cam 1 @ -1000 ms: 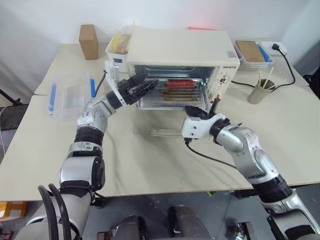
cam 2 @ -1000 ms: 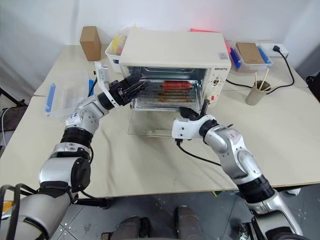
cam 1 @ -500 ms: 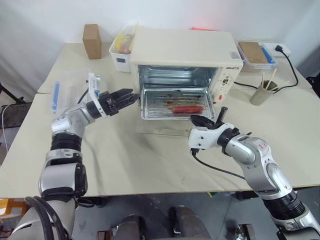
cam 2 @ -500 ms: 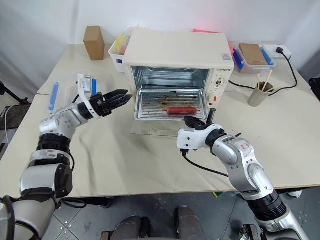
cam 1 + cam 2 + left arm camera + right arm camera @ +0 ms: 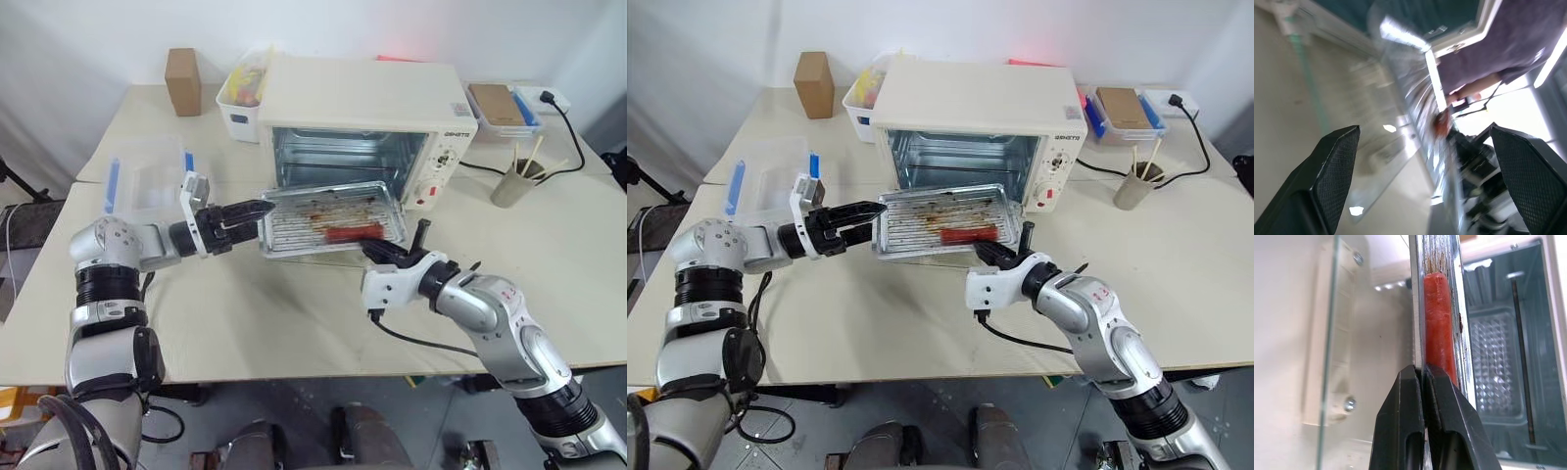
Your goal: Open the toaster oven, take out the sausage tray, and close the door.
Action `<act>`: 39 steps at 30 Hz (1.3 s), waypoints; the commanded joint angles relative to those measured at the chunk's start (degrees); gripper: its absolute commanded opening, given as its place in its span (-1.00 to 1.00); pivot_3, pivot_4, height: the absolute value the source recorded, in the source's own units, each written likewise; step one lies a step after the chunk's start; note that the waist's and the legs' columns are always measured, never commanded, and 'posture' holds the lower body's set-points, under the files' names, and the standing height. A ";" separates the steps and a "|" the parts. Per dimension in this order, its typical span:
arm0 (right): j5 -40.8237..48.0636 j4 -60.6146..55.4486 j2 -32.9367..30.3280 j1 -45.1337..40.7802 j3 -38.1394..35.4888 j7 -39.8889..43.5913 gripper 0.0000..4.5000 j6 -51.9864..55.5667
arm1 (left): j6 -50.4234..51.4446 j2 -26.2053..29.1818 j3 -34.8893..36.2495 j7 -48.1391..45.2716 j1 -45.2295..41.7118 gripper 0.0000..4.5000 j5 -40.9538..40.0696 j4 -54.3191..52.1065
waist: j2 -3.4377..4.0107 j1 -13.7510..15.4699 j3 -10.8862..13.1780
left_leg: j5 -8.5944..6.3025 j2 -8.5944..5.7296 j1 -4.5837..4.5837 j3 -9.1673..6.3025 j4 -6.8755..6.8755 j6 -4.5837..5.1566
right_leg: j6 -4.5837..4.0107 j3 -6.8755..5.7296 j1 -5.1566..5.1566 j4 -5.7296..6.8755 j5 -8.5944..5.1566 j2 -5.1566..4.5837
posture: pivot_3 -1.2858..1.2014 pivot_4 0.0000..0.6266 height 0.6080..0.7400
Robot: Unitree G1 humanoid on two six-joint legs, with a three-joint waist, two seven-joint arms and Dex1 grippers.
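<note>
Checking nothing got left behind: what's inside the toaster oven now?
The toaster oven cavity shows bare shiny walls and rack rails; the sausage tray is out front, pinched by the right gripper. The tray hides only part of the cavity floor.

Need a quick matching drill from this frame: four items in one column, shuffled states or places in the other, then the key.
1. toaster oven
2. sausage tray
3. left gripper
4. right gripper

A. fingers spread wide, just off the tray's left end
B. shut on the tray's near rim
C. door down, cavity open
D. out in front of the oven, one red sausage on it

Pairs: 1-C, 2-D, 3-A, 4-B
</note>
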 commanded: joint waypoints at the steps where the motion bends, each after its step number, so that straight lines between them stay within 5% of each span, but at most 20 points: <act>1: 1.31 -0.87 0.30 -1.35 -0.34 0.17 -0.95 -1.87 | 1.94 -2.10 4.09 5.27 -0.30 1.00 -2.20 -2.57 | 0.00 0.00 0.00 | 0.00 0.00 0.00 0.00 0.01 0.00 | 0.00 0.00 0.00 0.00 0.00 0.00 | 0.03 -0.52 1.00; 4: 1.59 -0.69 0.42 -1.40 -0.34 0.52 -0.96 -2.14 | 4.13 -2.93 5.70 7.67 -0.01 0.73 -2.99 -3.59 | -0.01 -0.02 0.00 | -0.01 0.00 0.02 0.01 0.02 -0.01 | 0.00 0.01 0.00 0.01 0.00 0.00 | 0.03 -0.52 1.00; 17: 3.32 0.47 0.21 -1.24 -0.45 1.43 -0.96 -4.32 | 12.27 -6.25 10.69 15.63 1.24 -1.00 -8.10 -2.15 | -0.01 0.14 0.00 | -0.01 -0.01 0.02 0.02 0.09 -0.03 | 0.00 0.01 0.02 0.03 0.00 0.01 | 0.03 -0.52 1.00; 21: 8.38 -0.84 1.24 -0.24 -2.23 3.43 -0.65 -1.91 | 12.27 -3.83 10.16 20.25 1.18 -1.00 -15.77 3.94 | -0.02 0.02 0.00 | -0.02 0.02 0.04 -0.01 0.10 -0.04 | 0.00 -0.01 0.02 0.08 0.00 0.01 | 0.03 -0.52 1.00; 29: 18.29 -2.17 -2.63 4.84 -7.85 5.61 0.51 -6.58 | 12.27 5.15 4.58 27.21 5.59 -1.00 -33.95 10.51 | -0.03 0.05 0.01 | -0.03 0.00 0.09 -0.04 0.11 -0.06 | 0.00 -0.01 0.05 0.11 0.00 -0.02 | 0.03 -0.52 1.00; 34: 33.14 -1.27 -2.42 9.67 -14.27 8.24 0.51 -10.29 | 12.27 8.73 3.08 29.64 11.13 -1.00 -43.89 8.01 | -0.04 0.12 0.01 | -0.04 0.01 0.12 -0.07 0.13 -0.06 | 0.00 -0.02 0.11 0.09 0.00 -0.04 | 0.03 -0.52 1.00; 39: 49.01 5.68 -2.46 16.07 -25.78 11.28 -0.09 -4.33 | 12.27 12.40 8.01 33.08 20.88 -1.00 -54.30 2.24 | -0.08 0.20 -0.01 | -0.05 0.00 0.14 -0.13 0.15 -0.04 | -0.01 -0.03 0.19 0.08 0.00 -0.07 | 0.03 -0.52 1.00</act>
